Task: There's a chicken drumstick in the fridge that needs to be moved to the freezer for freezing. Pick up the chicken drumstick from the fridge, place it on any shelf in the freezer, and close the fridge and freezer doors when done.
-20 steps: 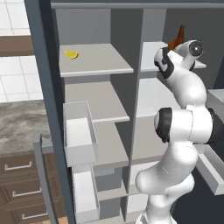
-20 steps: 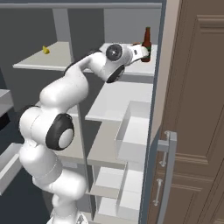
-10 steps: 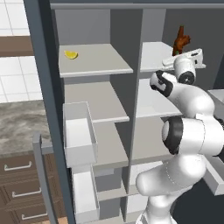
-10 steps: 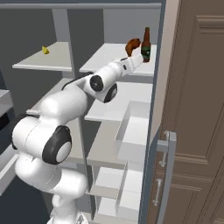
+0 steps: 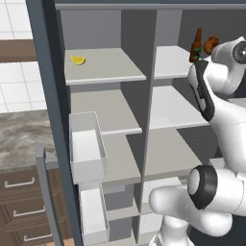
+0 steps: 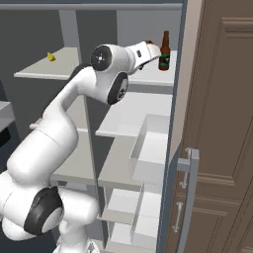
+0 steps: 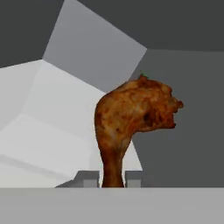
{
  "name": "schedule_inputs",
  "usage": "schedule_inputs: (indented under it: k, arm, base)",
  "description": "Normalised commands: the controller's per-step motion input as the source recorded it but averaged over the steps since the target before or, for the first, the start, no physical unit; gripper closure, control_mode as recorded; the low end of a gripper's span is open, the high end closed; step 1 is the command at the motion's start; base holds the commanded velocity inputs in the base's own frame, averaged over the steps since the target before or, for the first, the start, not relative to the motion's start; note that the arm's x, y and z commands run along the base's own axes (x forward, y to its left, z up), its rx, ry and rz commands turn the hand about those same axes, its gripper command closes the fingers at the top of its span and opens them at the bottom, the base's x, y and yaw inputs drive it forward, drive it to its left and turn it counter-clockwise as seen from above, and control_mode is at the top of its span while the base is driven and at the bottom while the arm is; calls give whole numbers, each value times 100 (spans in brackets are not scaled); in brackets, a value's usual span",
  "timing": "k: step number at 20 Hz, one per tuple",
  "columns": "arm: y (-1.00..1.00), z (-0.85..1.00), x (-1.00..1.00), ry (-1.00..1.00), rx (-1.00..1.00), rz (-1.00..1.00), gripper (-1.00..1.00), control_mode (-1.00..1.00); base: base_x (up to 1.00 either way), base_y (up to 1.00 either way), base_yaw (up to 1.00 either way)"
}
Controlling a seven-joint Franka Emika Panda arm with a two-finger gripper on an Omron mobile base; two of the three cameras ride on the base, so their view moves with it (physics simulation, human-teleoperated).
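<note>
The reddish-brown chicken drumstick [image 7: 133,116] stands bone end down between my gripper's [image 7: 112,178] two fingertips, which are shut on it. It hangs above the top shelf [image 5: 170,62] of the fridge, the wider right half, close to the brown bottle [image 5: 196,45]. In the left base view the drumstick [image 5: 210,44] peeks out beside the white wrist. In the right base view the gripper [image 6: 148,49] points at the bottle [image 6: 164,51]. The freezer's top shelf [image 5: 108,67] is on the left. Both doors stand open: the freezer door [image 5: 48,120] and the fridge door [image 6: 180,99].
A yellow lemon wedge [image 5: 78,60] lies on the freezer's top shelf. White bins [image 5: 86,149] hang on the freezer door, and another bin [image 6: 148,153] on the fridge door. A brown cabinet [image 6: 222,123] stands at the right, with drawers [image 5: 21,206] at lower left.
The arm's elbow has swung down. The drumstick, held throughout, has shifted a little away from the bottle. The jaws have stayed shut.
</note>
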Motion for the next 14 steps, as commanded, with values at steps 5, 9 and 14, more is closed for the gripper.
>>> schedule_inputs:
  k: [5,9,14]
  arm:
    - [43,5,-100,46,14,9,100,-100]
    - [45,-15,-100,25,22,7,100,-100]
    - [64,-24,-100,5,29,6,100,-100]
  base:
    - [0,0,0]
    - [0,0,0]
    - [0,0,0]
